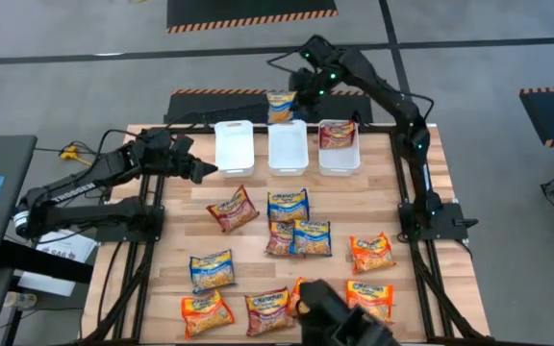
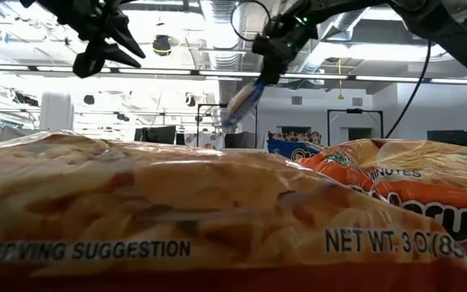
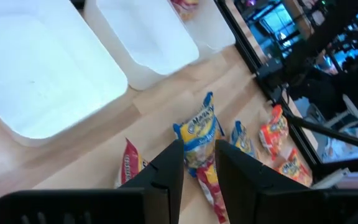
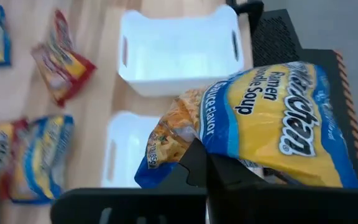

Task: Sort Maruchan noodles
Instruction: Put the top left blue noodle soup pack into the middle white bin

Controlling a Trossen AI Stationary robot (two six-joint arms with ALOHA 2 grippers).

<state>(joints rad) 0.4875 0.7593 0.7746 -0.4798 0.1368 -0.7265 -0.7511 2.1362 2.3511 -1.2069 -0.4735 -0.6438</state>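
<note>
My right gripper [image 1: 299, 93] is raised over the table's far edge, just behind the middle white bin [image 1: 288, 146], and is shut on a blue Maruchan packet [image 1: 280, 106]. My left gripper [image 1: 200, 171] hovers nearly shut beside the near end of the left bin [image 1: 234, 146], with nothing between its fingers [image 3: 199, 177]. The right bin [image 1: 339, 146] has a dark red packet lying in it. Several orange, blue and dark red packets lie flat on the wood, among them a blue one [image 1: 288, 205] and a red one [image 1: 232, 209]. My right gripper pinches the blue packet between its two fingers at one edge [image 4: 219, 146], coming at it from above on a slant. The packet is lifted clear and hangs tilted below the fingers [image 2: 242, 101].
More packets lie toward the near edge: orange ones [image 1: 372, 253] [image 1: 206, 312] [image 1: 369, 298] and a blue one [image 1: 212, 270]. A dark shape shows at the near edge. Bare wood shows between the bins and the packets.
</note>
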